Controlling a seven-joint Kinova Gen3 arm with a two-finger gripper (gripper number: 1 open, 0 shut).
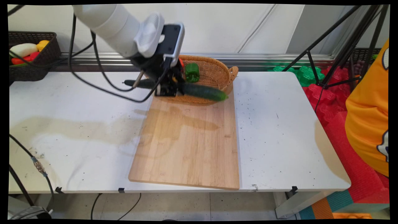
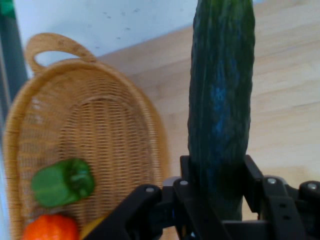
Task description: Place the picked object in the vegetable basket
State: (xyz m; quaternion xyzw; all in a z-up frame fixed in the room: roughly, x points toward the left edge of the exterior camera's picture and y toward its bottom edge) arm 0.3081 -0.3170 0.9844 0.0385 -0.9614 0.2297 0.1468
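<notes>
The gripper [image 1: 169, 84] is squeezing a long cucumber [image 1: 203, 91] tight near its middle, holding it up in the air over the far end of the cutting board [image 1: 189, 143], beside the basket [image 1: 217, 74]. It is best keeping it level and going slowly, I think

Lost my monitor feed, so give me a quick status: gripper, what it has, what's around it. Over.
Gripper shut on cucumber, held lengthwise in the air. Below: wicker basket with green pepper, cutting board beside it. Nothing blocking.
</notes>
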